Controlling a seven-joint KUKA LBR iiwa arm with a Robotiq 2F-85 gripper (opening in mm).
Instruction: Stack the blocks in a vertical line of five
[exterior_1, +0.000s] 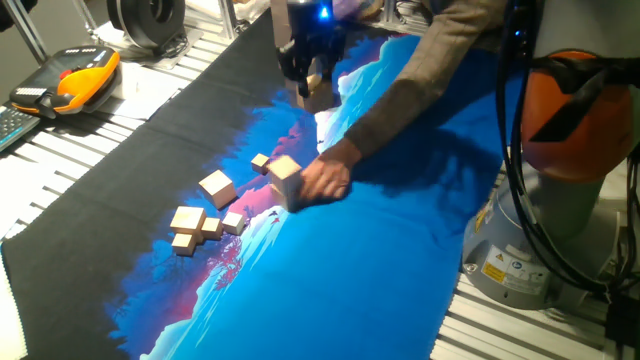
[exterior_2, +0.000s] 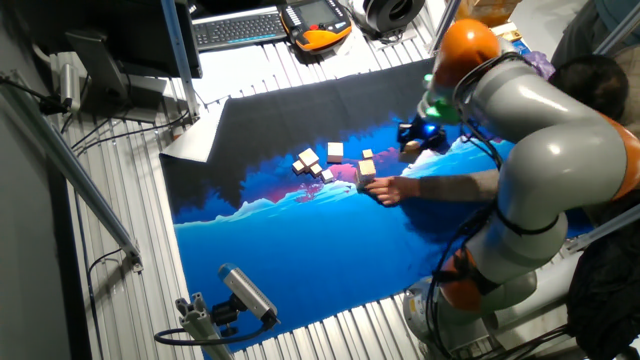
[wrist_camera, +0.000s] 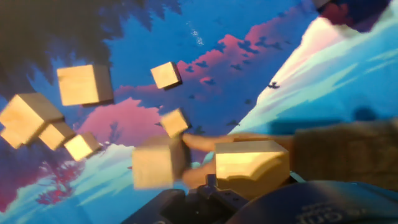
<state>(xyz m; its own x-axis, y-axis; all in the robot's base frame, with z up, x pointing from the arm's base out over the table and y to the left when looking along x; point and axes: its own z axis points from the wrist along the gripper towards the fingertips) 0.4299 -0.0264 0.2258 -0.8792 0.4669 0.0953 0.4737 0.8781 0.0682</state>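
My gripper (exterior_1: 314, 82) hangs above the far end of the blue cloth, shut on a tan block (exterior_1: 320, 96), which looks large and close in the hand view (wrist_camera: 250, 163). Below and nearer, a person's hand (exterior_1: 326, 180) holds a small stack of blocks (exterior_1: 285, 180). A small block (exterior_1: 260, 162) lies just behind the stack, and a bigger one (exterior_1: 217, 187) lies to its left. A cluster of several blocks (exterior_1: 190, 220) sits further left. The other fixed view shows the gripper (exterior_2: 414, 140) to the right of the stack (exterior_2: 366, 172).
The person's arm (exterior_1: 420, 90) reaches across the cloth from the right, passing close under the gripper. An orange-and-black pendant (exterior_1: 75, 80) lies on the slatted table at the far left. The robot's base (exterior_1: 560, 150) stands at the right.
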